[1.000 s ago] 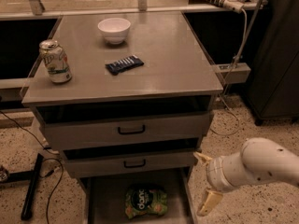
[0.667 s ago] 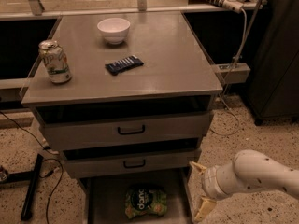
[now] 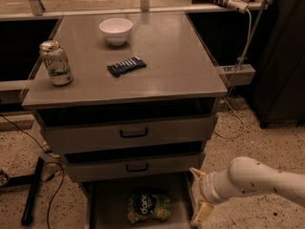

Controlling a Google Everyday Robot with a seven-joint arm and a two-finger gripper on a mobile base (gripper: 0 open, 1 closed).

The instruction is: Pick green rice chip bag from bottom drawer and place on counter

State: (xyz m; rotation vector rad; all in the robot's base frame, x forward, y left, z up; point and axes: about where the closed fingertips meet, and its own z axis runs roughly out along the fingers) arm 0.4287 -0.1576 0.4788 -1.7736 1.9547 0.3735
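Observation:
The green rice chip bag [image 3: 148, 206] lies flat on the floor of the open bottom drawer [image 3: 108, 202], right of the middle, with its dark circle facing up. My gripper [image 3: 198, 193] is at the drawer's right edge, just right of the bag and apart from it. Its two cream fingers [image 3: 200, 213] stand spread and hold nothing. The white arm reaches in from the lower right. The counter [image 3: 164, 63] is the grey top of the cabinet above.
On the counter stand a white bowl [image 3: 116, 30] at the back, a green-white soda can [image 3: 56, 63] at the left and a dark blue wrapper [image 3: 126, 66] in the middle. Two grey drawers with black handles [image 3: 134, 133] overhang the bottom drawer. Cables lie on the floor at the left.
The arm and gripper have moved left, closer to the bottom drawer's right edge and the bag. The bag and the counter items have not moved.

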